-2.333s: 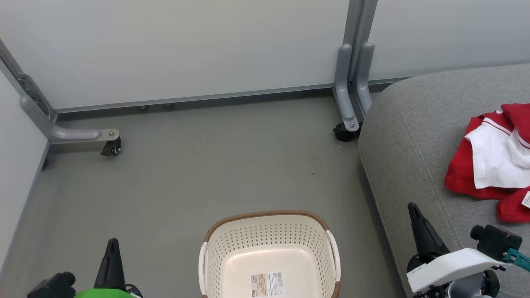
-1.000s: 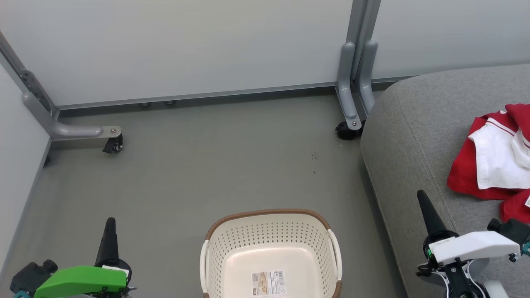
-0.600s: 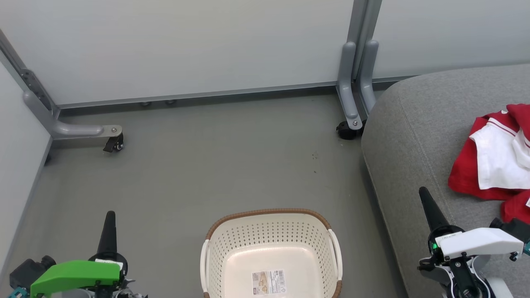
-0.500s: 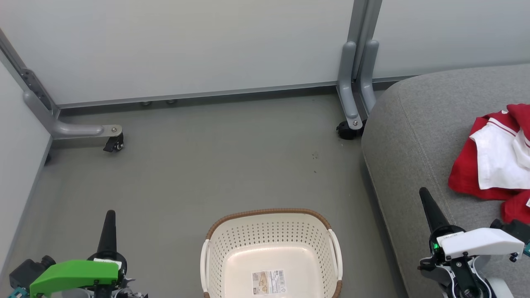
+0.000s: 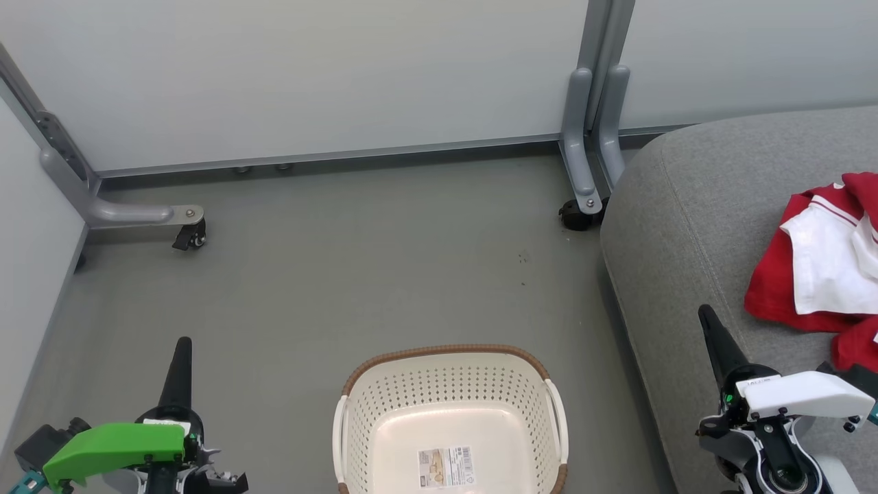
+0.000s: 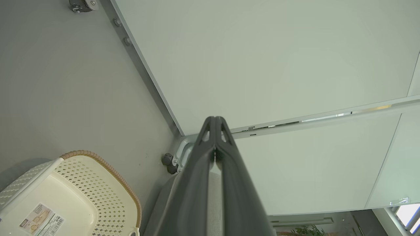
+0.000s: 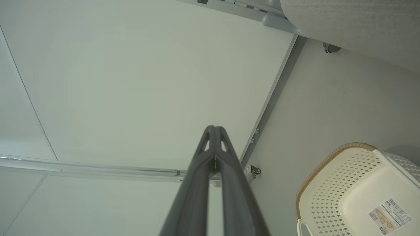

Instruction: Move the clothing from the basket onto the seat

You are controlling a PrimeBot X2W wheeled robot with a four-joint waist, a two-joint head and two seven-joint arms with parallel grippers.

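Note:
The red clothing [image 5: 816, 264] with its white panel lies on the grey seat [image 5: 693, 206] at the right edge of the head view. The cream basket [image 5: 449, 418] stands on the floor at bottom centre, with only a paper label on its bottom. It also appears as the basket [image 6: 65, 200] in the left wrist view and the basket [image 7: 357, 190] in the right wrist view. My left gripper [image 5: 182, 343] is shut at lower left, left of the basket. My right gripper [image 5: 704, 312] is shut at lower right, over the seat's front edge, left of the clothing.
Pale partition panels [image 5: 309, 75] close off the back and left. Their grey feet on castors stand at the left castor [image 5: 188, 237] and the right castor [image 5: 576, 209] beside the seat. Grey floor [image 5: 357, 274] lies between the basket and the panels.
Both arms have moved slightly toward the top of the head view, the right gripper a little nearer the clothing. The picture has shifted slightly. Clothing and basket lie as before.

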